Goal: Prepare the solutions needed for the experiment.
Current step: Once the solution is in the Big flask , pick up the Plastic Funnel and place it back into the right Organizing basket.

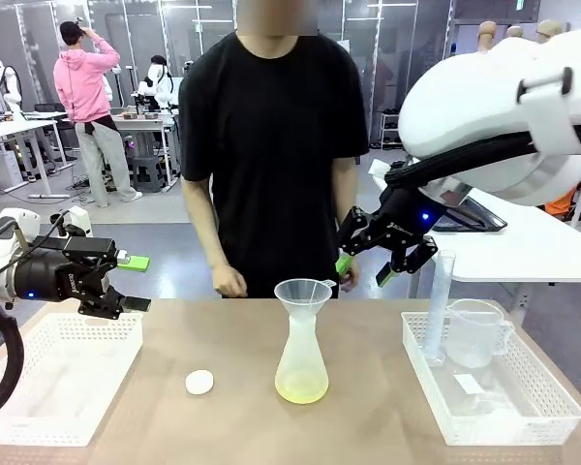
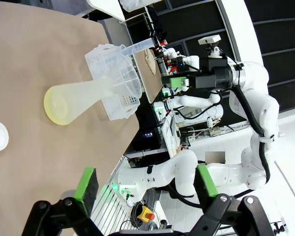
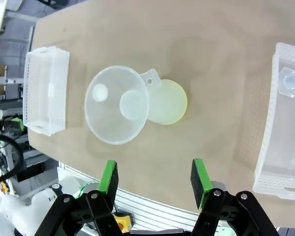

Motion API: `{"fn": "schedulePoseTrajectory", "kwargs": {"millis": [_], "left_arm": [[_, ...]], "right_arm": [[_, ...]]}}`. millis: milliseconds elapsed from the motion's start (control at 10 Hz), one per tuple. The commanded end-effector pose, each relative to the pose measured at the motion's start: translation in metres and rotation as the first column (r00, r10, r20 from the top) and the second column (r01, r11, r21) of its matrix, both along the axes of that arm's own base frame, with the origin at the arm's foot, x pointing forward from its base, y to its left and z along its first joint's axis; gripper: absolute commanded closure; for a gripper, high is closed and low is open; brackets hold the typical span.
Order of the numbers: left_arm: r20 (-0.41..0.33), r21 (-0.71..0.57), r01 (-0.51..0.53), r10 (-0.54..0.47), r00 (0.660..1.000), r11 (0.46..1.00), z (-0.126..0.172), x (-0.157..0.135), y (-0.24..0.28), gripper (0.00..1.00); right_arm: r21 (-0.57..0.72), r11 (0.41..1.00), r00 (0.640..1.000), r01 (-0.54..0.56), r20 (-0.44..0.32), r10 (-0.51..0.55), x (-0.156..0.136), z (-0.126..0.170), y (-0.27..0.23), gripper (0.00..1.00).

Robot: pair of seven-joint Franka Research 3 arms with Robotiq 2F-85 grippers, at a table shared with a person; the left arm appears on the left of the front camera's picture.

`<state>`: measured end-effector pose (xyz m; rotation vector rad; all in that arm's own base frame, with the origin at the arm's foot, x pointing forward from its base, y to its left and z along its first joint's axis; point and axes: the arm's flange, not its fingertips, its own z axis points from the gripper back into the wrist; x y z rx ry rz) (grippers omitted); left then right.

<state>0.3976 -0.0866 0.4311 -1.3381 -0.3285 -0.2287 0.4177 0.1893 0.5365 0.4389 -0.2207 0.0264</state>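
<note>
A frosted conical flask (image 1: 301, 354) stands upright at the table's middle with a translucent funnel (image 1: 303, 290) seated in its neck. The solutions (image 1: 301, 389) show as a shallow pale yellow-green layer at its bottom. My right gripper (image 1: 363, 269) hovers open just above and right of the funnel, nothing between its fingers. From the right wrist view I look straight down on the funnel (image 3: 117, 104) and the liquid (image 3: 172, 105), beyond my open gripper (image 3: 155, 179). My left gripper (image 1: 136, 283) hangs open and empty over the left basket; its view shows the flask (image 2: 83, 96) sideways.
A white basket (image 1: 63, 383) sits at the left. Another basket (image 1: 523, 417) at the right holds a tall graduated cylinder (image 1: 438, 305) and a clear measuring jug (image 1: 474, 334). A small white round piece (image 1: 199, 382) lies left of the flask. A person stands at the far edge, one hand (image 1: 230, 281) by the table.
</note>
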Motion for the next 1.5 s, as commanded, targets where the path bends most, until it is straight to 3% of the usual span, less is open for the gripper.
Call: {"fn": "schedulePoseTrajectory", "kwargs": {"millis": [0,100,300,900,1400], "left_arm": [[0.0,-0.016,0.007,-0.007,1.0,1.0,0.001,0.0,0.0,0.0],[0.0,-0.016,0.007,-0.007,1.0,1.0,0.001,0.0,0.0,0.0],[0.0,-0.016,0.007,-0.007,1.0,1.0,0.001,0.0,0.0,0.0],[0.0,-0.016,0.007,-0.007,1.0,1.0,0.001,0.0,0.0,0.0],[0.0,-0.016,0.007,-0.007,1.0,1.0,0.001,0.0,0.0,0.0]], "right_arm": [[-0.027,0.999,0.999,0.034,0.025,-0.033,0.015,0.008,0.014,0.25],[0.0,1.0,1.0,0.0,0.0,0.0,0.0,0.0,0.0,0.25],[0.0,1.0,1.0,0.0,0.0,0.0,0.0,0.0,0.0,0.25],[-0.064,0.998,0.996,0.023,-0.088,-0.028,0.037,-0.013,0.032,0.25],[-0.039,0.999,0.988,0.029,-0.151,-0.035,0.062,-0.036,0.04,0.25]]}}
